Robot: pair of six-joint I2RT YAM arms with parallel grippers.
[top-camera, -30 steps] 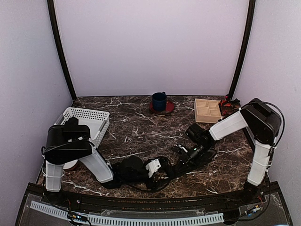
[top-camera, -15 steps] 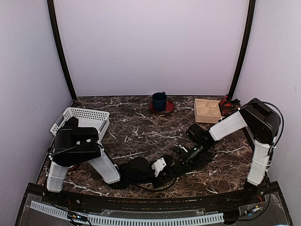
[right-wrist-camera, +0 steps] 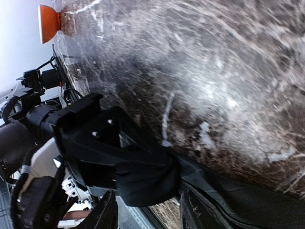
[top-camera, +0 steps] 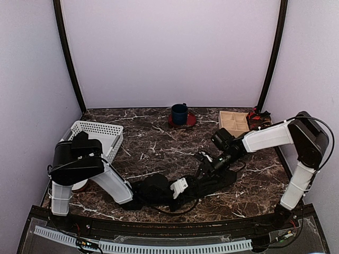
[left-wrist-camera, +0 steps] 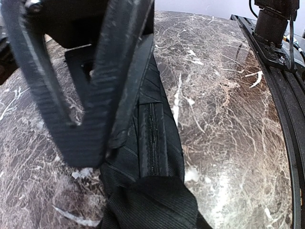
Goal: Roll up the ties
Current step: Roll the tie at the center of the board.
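Observation:
A black tie (top-camera: 218, 181) lies on the marble near the front, between my two grippers. In the left wrist view its strip (left-wrist-camera: 153, 124) runs away from a folded-over end (left-wrist-camera: 159, 200) that covers my left gripper's own tips. My left gripper (top-camera: 192, 185) is shut on that folded end; the right wrist view shows the fabric bunched round its tip (right-wrist-camera: 145, 179). My right gripper (right-wrist-camera: 145, 215) stands open just above the tie, with nothing pinched between its fingers (left-wrist-camera: 43, 95).
A white basket (top-camera: 92, 135) stands at the left. At the back are a blue mug on a red saucer (top-camera: 179, 113), a wooden compartment tray (top-camera: 233, 123) and a small red-and-black object (top-camera: 258, 117). The table's front rail (top-camera: 159, 233) runs close in front of the grippers.
The right gripper has opened, let go of the tie and pulled back a little. The left gripper has slid right and closed onto the folded end.

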